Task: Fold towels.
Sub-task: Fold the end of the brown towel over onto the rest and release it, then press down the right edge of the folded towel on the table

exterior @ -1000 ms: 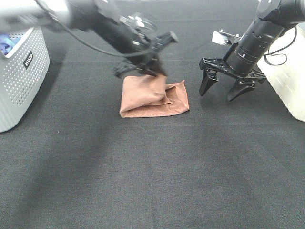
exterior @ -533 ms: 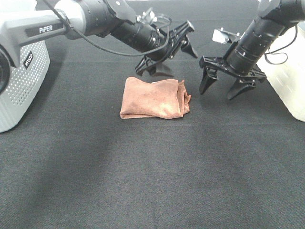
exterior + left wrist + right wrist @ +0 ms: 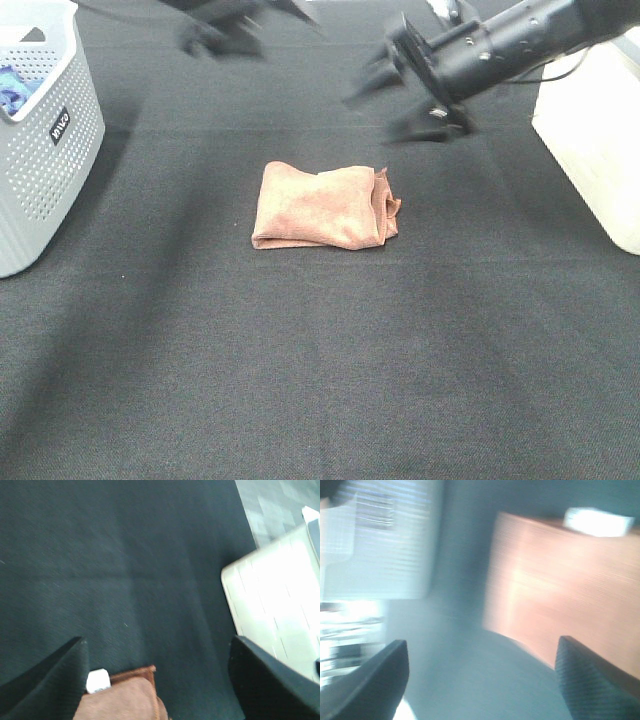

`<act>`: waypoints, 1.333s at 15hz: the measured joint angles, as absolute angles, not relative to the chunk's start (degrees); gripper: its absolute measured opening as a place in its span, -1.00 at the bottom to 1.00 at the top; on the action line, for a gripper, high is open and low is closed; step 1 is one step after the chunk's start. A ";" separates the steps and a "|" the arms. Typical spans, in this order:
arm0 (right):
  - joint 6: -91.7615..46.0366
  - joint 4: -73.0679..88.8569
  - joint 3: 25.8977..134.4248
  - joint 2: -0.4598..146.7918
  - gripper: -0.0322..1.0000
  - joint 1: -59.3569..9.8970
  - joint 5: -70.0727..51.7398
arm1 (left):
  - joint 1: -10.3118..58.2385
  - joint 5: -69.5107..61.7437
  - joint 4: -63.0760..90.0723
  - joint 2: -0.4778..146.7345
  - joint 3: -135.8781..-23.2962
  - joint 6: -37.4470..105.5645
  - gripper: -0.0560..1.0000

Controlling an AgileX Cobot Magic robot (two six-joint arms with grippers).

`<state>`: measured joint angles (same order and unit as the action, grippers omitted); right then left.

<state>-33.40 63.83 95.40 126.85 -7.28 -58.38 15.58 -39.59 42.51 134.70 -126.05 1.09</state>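
Folded terracotta towel (image 3: 325, 207) lies mid-mat, its edges free, with open black mat (image 3: 320, 380) on every side. Left gripper (image 3: 156, 650), blurred, is at the mat's far edge, jaws apart. Right gripper (image 3: 385, 98) hovers beyond the towel's far-right corner, jaws apart.

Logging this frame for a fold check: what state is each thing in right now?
towel: folded, lying on the table, nothing gripping it.
left gripper: open, empty, clear of the towel.
right gripper: open, empty, in the air.
grey basket: upright, blue cloth inside.
white bin: upright, contents hidden.
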 joint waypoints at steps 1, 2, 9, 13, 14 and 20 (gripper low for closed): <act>-35.87 67.61 95.40 128.46 0.53 -7.28 -59.36 | 14.90 -40.11 42.40 134.53 -126.05 1.09 0.50; -35.87 67.61 95.40 128.46 0.53 -7.28 -59.36 | 14.90 -40.11 42.40 134.53 -126.05 1.09 0.50; -40.57 71.73 95.40 139.17 0.53 -7.28 -59.87 | 14.55 -41.60 41.25 134.53 -126.05 1.09 0.50; -35.70 63.48 95.40 139.11 0.53 -7.28 -53.11 | 14.55 -44.23 40.28 134.53 -126.05 1.09 0.50; -35.24 61.99 95.40 138.37 0.53 -7.33 -52.71 | 14.55 -44.75 39.48 134.53 -126.05 1.09 0.50; -26.93 45.15 95.40 130.63 0.53 -7.33 -48.82 | 14.55 -49.16 35.47 131.67 -126.05 1.09 0.50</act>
<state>-26.93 45.15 95.40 130.63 -7.33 -48.82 14.55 -49.16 35.47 131.67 -126.05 1.09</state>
